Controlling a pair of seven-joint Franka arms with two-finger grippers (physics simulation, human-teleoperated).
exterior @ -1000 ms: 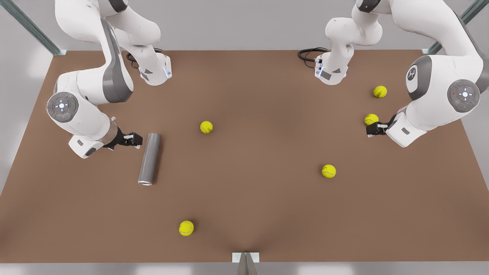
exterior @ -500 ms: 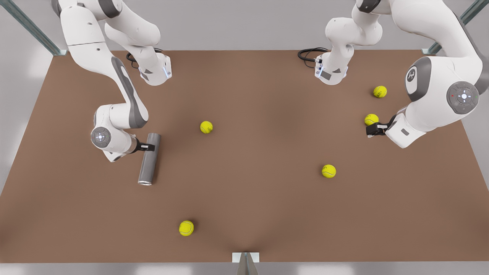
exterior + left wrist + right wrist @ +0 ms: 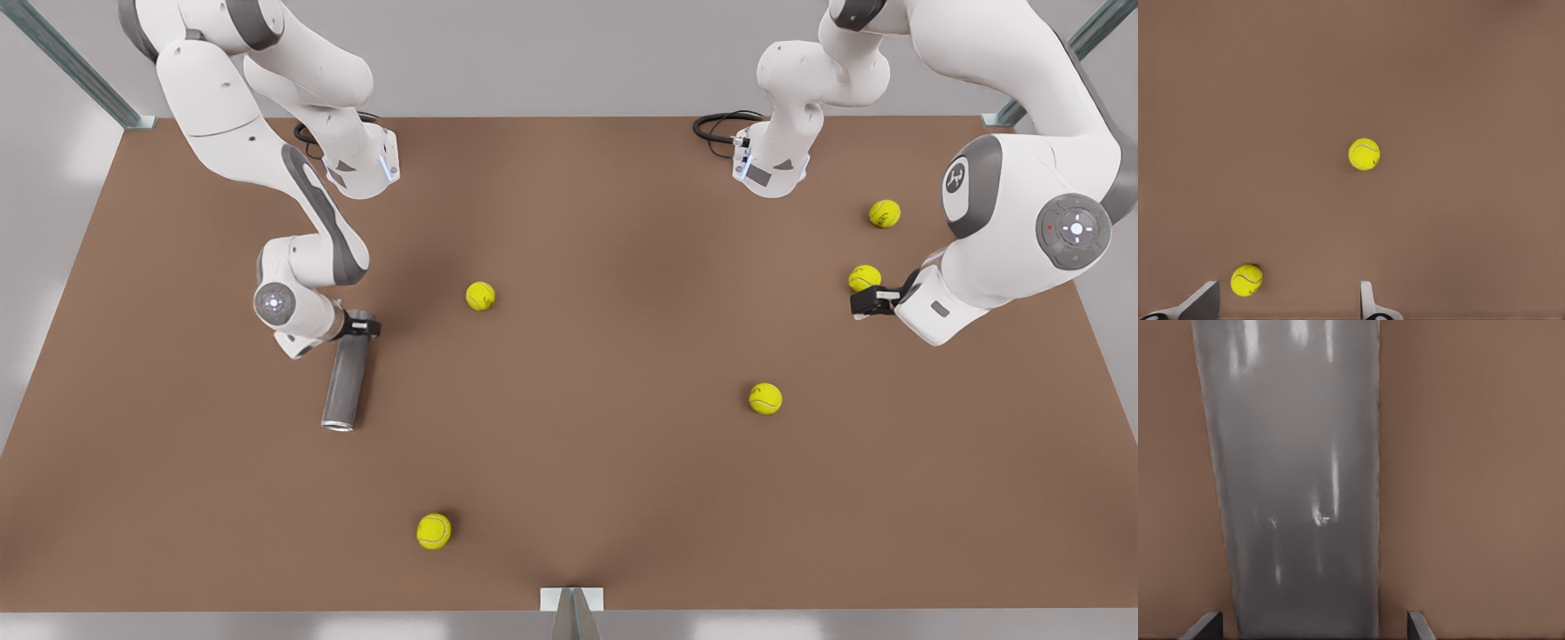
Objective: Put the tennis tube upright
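The tennis tube [image 3: 345, 382] is a grey cylinder lying flat on the brown table [image 3: 578, 222] at the front view's left, its hollow end toward the near edge. My right gripper [image 3: 360, 327] is down at the tube's far end. In the right wrist view the tube [image 3: 1291, 487] runs between the right gripper's [image 3: 1311, 628] two spread fingertips, so it stands open astride the tube. My left gripper [image 3: 862, 304] waits open at the front view's right, beside a yellow tennis ball [image 3: 864, 277].
Other yellow balls lie at mid table [image 3: 480, 295], back right [image 3: 885, 213], right of centre [image 3: 765, 398] and near the front edge [image 3: 433, 531]. The left wrist view has one ball [image 3: 1364, 154] ahead and another [image 3: 1246, 280] close to a fingertip [image 3: 1201, 303].
The right arm has swung toward the front view's right, and its gripper went from beside the tube to over its far end. The tube and the left arm have hardly moved.
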